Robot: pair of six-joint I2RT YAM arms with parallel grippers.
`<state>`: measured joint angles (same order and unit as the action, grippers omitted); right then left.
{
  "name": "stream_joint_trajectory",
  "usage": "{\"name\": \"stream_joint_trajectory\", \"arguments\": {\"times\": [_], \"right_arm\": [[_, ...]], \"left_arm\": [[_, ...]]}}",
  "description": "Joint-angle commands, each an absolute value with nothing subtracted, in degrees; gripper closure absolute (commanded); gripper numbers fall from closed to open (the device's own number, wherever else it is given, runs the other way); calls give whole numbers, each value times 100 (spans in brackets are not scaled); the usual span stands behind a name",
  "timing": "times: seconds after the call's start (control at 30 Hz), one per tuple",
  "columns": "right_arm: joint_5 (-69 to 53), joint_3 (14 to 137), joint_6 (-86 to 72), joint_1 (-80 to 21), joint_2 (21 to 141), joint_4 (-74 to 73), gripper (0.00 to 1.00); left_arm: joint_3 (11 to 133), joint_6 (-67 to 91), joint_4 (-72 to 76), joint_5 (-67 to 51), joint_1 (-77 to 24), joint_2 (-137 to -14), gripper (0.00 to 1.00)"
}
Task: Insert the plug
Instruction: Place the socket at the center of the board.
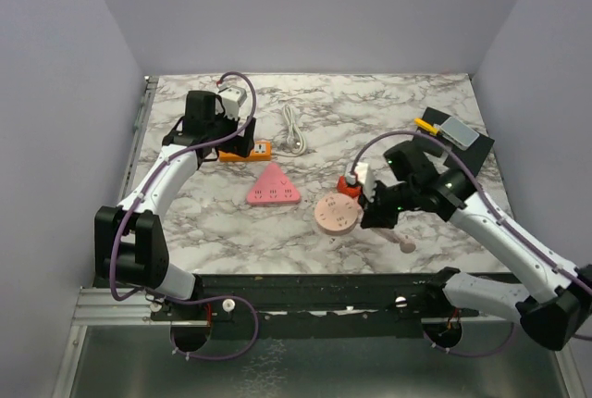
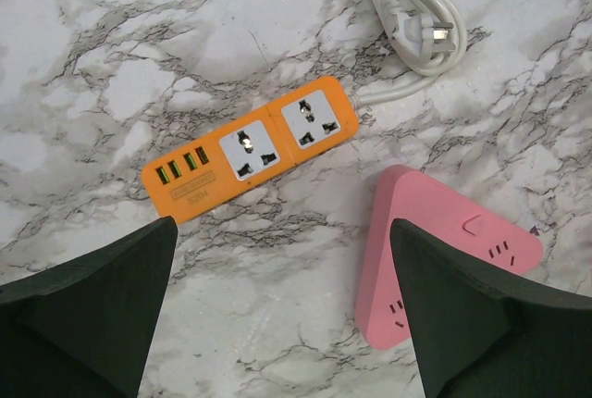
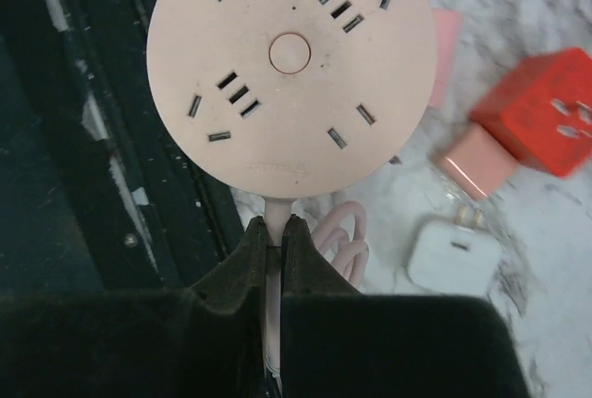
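Observation:
My right gripper [image 3: 275, 233] is shut on the pale cord stub [image 3: 274, 209] of a round pink power strip [image 3: 291, 65], which it holds in the air near the table's front edge [image 1: 335, 214]. A red adapter [image 3: 541, 111], a small pink adapter [image 3: 476, 162] and a white plug [image 3: 453, 254] lie on the table near it. My left gripper [image 2: 282, 315] is open and empty above bare marble, between an orange power strip [image 2: 250, 150] and a pink triangular power strip [image 2: 435, 241]. In the top view it hovers at the back left [image 1: 231, 134].
A coiled white cable with its plug [image 2: 416, 18] lies behind the orange strip. A grey box [image 1: 458, 131] sits at the right back. A small pink plug [image 1: 407, 243] hangs near the front edge. The pink cord [image 3: 344, 245] coils under the round strip.

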<state>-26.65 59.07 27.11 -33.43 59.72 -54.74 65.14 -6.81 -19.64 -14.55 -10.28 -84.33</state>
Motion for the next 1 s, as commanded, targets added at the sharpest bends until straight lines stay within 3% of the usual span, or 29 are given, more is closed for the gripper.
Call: {"name": "stream_joint_trajectory", "arguments": {"times": [0.0, 0.33, 0.73, 0.9, 0.97], "right_arm": [[-3040, 5848, 2409, -4387, 6480, -5052, 99], [-2384, 5369, 2124, -5027, 7522, -4276, 99], [-672, 5211, 2179, -5159, 8933, -4090, 98], [227, 5288, 1778, -5301, 9402, -3939, 85], [294, 5295, 1645, -5351, 9474, -3882, 72]], "left_arm": [[6711, -807, -2111, -1313, -1021, -8455, 1], [6768, -868, -2159, -1230, -1020, -8390, 1], [6798, -1009, -2192, -1037, -1020, -8339, 1], [6769, -1065, -2203, -966, -1022, -8361, 1], [6759, -1098, -2204, -951, -1020, -8366, 1]]}}
